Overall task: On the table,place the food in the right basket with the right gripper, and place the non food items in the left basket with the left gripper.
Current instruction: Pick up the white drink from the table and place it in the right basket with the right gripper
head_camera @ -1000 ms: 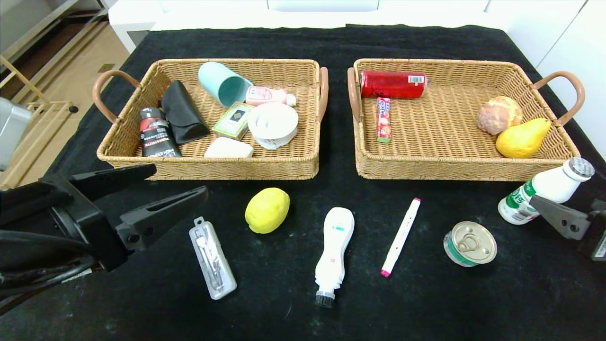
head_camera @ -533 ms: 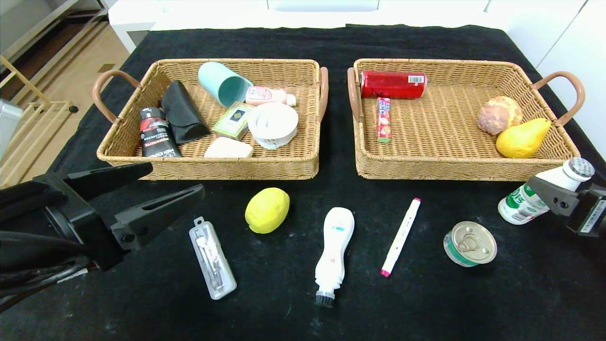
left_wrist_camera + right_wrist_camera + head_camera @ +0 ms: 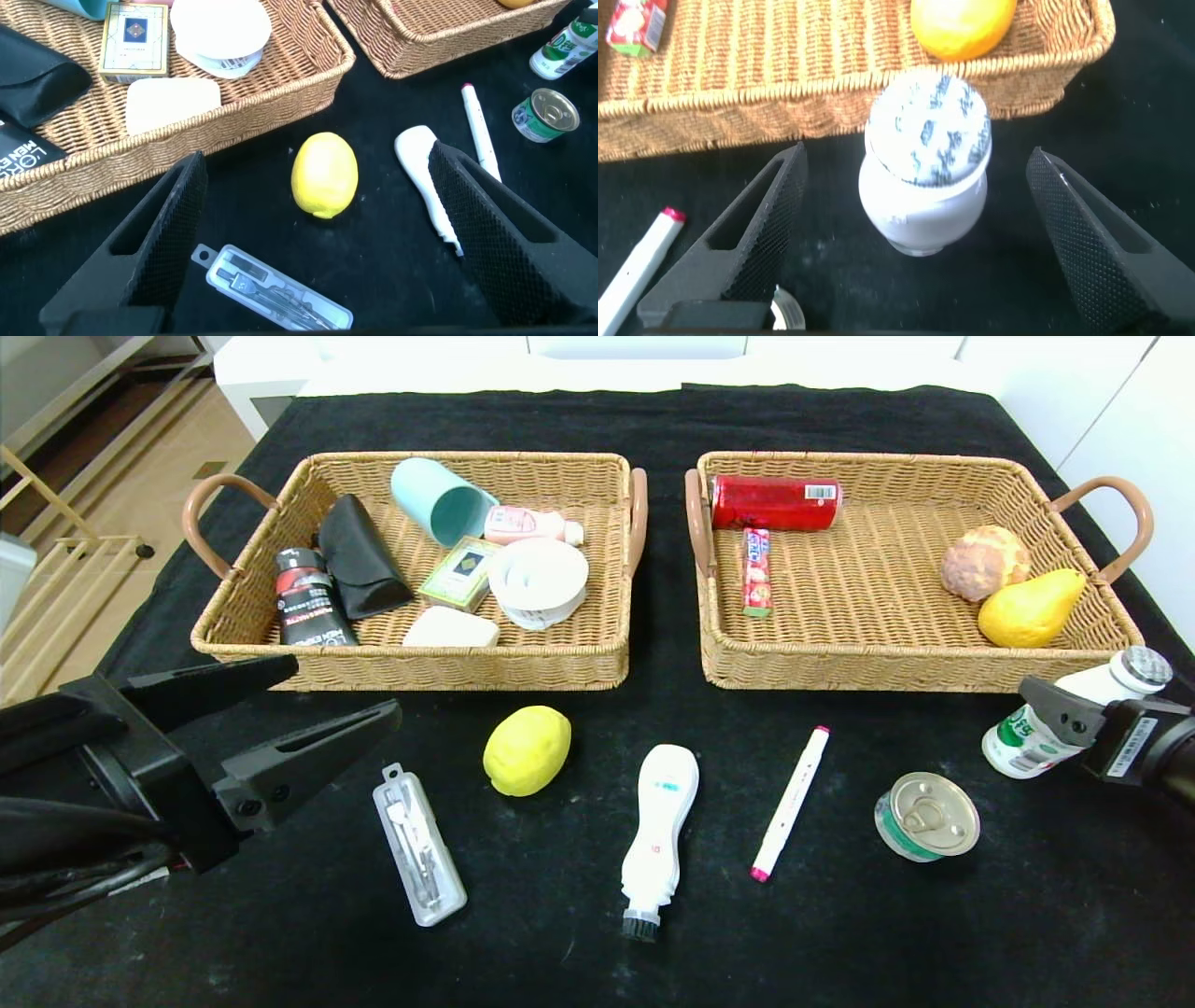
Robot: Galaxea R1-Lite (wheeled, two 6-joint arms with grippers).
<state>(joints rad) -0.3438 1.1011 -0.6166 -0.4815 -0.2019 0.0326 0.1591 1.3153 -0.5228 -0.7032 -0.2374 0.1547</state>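
Head view: lemon beside brush.

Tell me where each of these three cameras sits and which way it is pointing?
Head view: high on the robot, looking forward and down at the table, both baskets and the loose things; left gripper and right gripper show at the sides.
Left wrist view: on the left arm, looking between its open fingers at the lemon.
Right wrist view: on the right arm, looking down between its open fingers onto the milk bottle.
Shared: the milk bottle and the pink-ended marker appear in all three.
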